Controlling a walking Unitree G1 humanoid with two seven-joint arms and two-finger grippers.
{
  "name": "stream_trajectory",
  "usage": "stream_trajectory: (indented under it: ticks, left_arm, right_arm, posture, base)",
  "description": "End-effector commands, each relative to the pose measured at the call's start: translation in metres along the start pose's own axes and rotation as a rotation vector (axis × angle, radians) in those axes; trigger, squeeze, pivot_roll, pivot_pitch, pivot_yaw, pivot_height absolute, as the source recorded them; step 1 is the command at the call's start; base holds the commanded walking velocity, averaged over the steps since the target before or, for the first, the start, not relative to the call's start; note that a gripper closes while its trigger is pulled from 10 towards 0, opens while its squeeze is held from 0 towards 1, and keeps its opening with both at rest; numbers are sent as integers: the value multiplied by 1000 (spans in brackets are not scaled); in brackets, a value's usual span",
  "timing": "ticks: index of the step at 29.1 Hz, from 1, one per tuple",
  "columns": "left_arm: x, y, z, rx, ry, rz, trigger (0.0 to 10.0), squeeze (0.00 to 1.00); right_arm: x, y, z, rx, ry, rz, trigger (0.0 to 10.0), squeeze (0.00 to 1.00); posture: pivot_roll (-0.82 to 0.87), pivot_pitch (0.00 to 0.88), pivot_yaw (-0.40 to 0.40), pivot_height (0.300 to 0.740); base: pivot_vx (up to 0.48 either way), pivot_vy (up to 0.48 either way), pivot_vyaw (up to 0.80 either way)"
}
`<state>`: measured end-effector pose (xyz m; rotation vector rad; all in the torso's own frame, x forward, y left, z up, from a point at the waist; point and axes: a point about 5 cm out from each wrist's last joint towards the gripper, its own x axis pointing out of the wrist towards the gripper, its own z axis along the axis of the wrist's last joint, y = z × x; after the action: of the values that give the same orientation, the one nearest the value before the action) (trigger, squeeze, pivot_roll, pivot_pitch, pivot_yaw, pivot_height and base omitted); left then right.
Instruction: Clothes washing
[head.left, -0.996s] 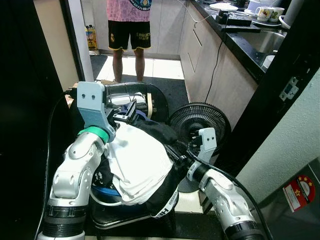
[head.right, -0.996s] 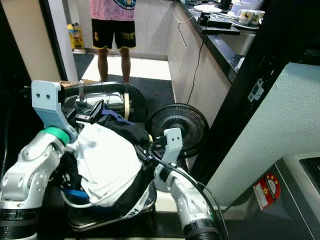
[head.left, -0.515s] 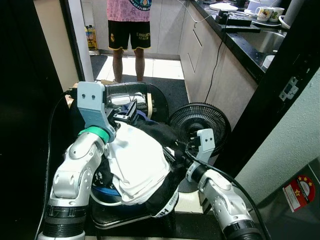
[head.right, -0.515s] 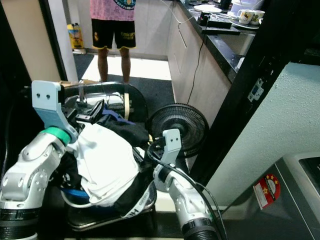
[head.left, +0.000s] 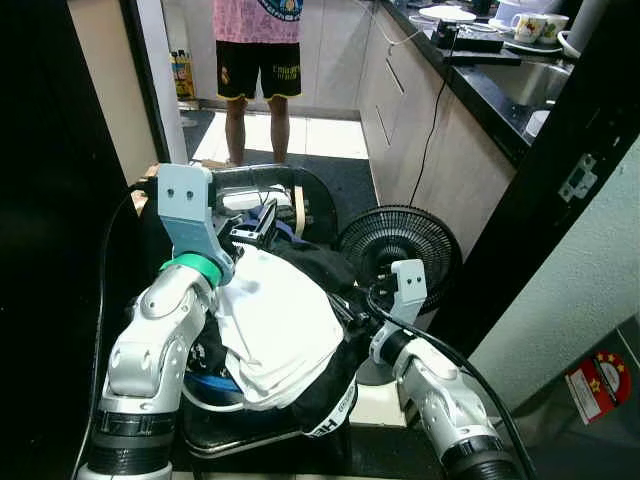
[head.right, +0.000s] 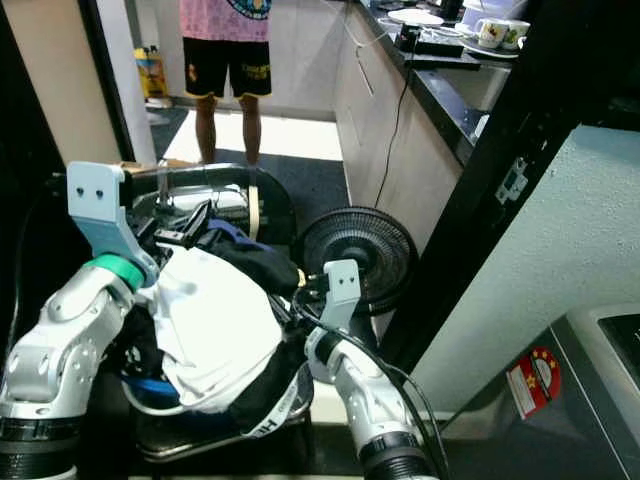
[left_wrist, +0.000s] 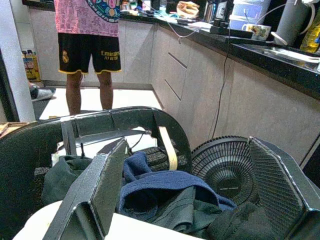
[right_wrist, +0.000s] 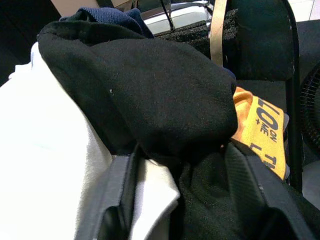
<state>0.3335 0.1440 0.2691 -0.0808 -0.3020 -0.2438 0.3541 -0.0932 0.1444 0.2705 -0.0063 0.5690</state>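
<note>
Right wrist view gives me the right gripper (right_wrist: 175, 200), fingers spread against the black garment (right_wrist: 150, 95). My left gripper (left_wrist: 200, 195), fingers apart, rests over the clothes pile (head.left: 280, 330) in the basket (head.left: 250, 440).

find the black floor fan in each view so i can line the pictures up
Left eye view: the fan stands right of centre, beside the laundry basket.
Right eye view: fan at centre, right of the basket.
Left wrist view: fan low, between the two fingers.
Right wrist view: a sliver of its grille at the edge.
Shared landmark: the basket's tan strap.
</note>
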Motion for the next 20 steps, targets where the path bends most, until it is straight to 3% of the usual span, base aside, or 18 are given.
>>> stream_trajectory:
  ticks: [1,20]
  left_arm:
    - [-2,-2,-2,7,13,-5,10000,0]
    - [-2,-2,-2,4,12,-3,10000,0]
  right_arm:
    - [-1,-3,0,13,-6,-13,0,0]
    - [-1,-6,3,13,-21,-25,0,0]
  posture:
    - [-7,109,-35,740]
    - [-9,115,-33,740]
  base:
    - [0,0,0]
    - [0,0,0]
